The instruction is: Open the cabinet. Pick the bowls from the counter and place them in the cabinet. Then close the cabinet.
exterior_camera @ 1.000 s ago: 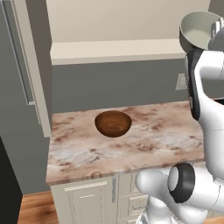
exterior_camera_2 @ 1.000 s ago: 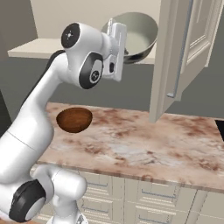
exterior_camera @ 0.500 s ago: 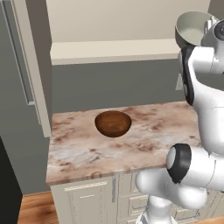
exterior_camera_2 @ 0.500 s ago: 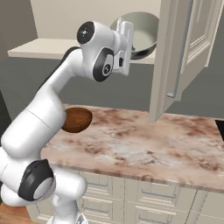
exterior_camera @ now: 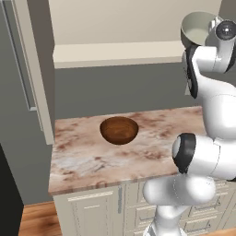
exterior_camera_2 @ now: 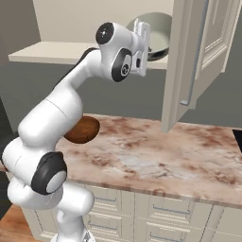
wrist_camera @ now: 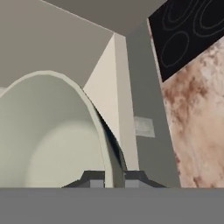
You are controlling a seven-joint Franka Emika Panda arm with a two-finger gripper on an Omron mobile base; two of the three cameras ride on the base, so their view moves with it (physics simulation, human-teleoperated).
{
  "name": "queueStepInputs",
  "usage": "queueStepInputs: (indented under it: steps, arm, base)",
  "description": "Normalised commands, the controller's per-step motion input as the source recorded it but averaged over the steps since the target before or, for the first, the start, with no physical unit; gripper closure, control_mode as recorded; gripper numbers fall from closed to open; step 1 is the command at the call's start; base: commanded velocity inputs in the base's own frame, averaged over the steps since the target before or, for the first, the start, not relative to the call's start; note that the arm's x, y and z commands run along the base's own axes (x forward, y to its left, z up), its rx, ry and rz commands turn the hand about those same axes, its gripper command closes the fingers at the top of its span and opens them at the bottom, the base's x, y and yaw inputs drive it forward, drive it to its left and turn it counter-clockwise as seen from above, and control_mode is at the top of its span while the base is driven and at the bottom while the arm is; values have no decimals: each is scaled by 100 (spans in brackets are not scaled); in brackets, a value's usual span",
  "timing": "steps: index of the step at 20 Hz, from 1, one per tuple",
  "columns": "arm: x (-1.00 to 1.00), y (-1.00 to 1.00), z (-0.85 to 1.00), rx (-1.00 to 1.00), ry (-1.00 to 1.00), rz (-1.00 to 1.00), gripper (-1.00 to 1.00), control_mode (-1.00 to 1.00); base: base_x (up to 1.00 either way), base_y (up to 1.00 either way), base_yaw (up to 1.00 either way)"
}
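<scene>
My gripper (exterior_camera: 213, 28) (exterior_camera_2: 143, 37) (wrist_camera: 113, 177) is shut on the rim of the pale grey-green bowl (exterior_camera: 197, 27) (exterior_camera_2: 157, 29) (wrist_camera: 48, 131). It holds the bowl tilted on its side, high up at the open cabinet's (exterior_camera: 122, 22) bottom shelf (exterior_camera: 120, 53) (exterior_camera_2: 52, 51), towards the right. Both cabinet doors stand open, one at the left (exterior_camera: 34, 69), one at the right (exterior_camera_2: 198, 56). The reddish-brown wooden bowl (exterior_camera: 119, 130) (exterior_camera_2: 86, 129) sits upright on the marbled counter (exterior_camera: 92, 156) (exterior_camera_2: 156, 156), partly behind my arm in the right base view.
A black stove top (wrist_camera: 192, 30) lies beside the counter's end. A wall outlet (wrist_camera: 143, 127) sits on the grey backsplash. Cream base cupboards with drawers (exterior_camera_2: 156, 217) run under the counter. A grey wall (exterior_camera: 18, 92) stands at the left.
The arm has swung a little up and towards the cabinet with the pale bowl in its grip. The wooden bowl has stayed put.
</scene>
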Motion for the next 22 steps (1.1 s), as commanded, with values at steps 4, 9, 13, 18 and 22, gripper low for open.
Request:
queueStepInputs:
  steps: [4,9,13,18,22]
  arm:
    - [51,-12,0,0,0,0,100,-100]
    - [50,-11,0,0,2,0,100,-100]
    - [50,-8,0,0,3,0,100,-100]
    - [45,-7,0,0,7,0,100,-100]
    - [36,-6,-1,0,10,1,100,-100]
  base:
    - [0,0,0]
    - [0,0,0]
    - [0,0,0]
    - [0,0,0]
    - [0,0,0]
